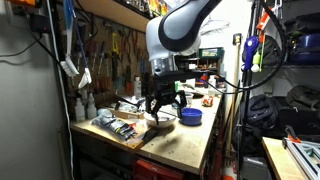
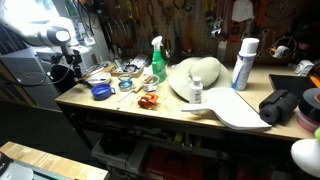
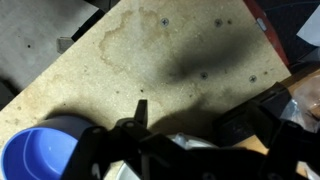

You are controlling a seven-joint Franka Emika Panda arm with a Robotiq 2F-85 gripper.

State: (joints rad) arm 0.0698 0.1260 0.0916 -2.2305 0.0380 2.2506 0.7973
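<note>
My gripper point(image 1: 160, 108) hangs over the wooden workbench point(image 1: 185, 142), its fingers spread just above a pale rounded object, perhaps a small bowl point(image 1: 158, 123). In the wrist view the fingers point(image 3: 195, 115) stand apart on either side of that pale object point(image 3: 192, 144), which the gripper body mostly hides. I cannot tell if they touch it. A blue bowl point(image 1: 190, 116) sits right beside it, and shows in the wrist view point(image 3: 35, 155) and in an exterior view point(image 2: 100, 91). The arm also shows at the bench's end point(image 2: 66, 70).
The bench carries a green spray bottle point(image 2: 157, 62), a white spray can point(image 2: 243, 62), a small bottle point(image 2: 196, 92), a large white moulded shape point(image 2: 200, 78), an orange item point(image 2: 148, 101) and boxed clutter point(image 1: 118, 125). Tools hang on the back wall. A black bag point(image 2: 282, 106) sits at one end.
</note>
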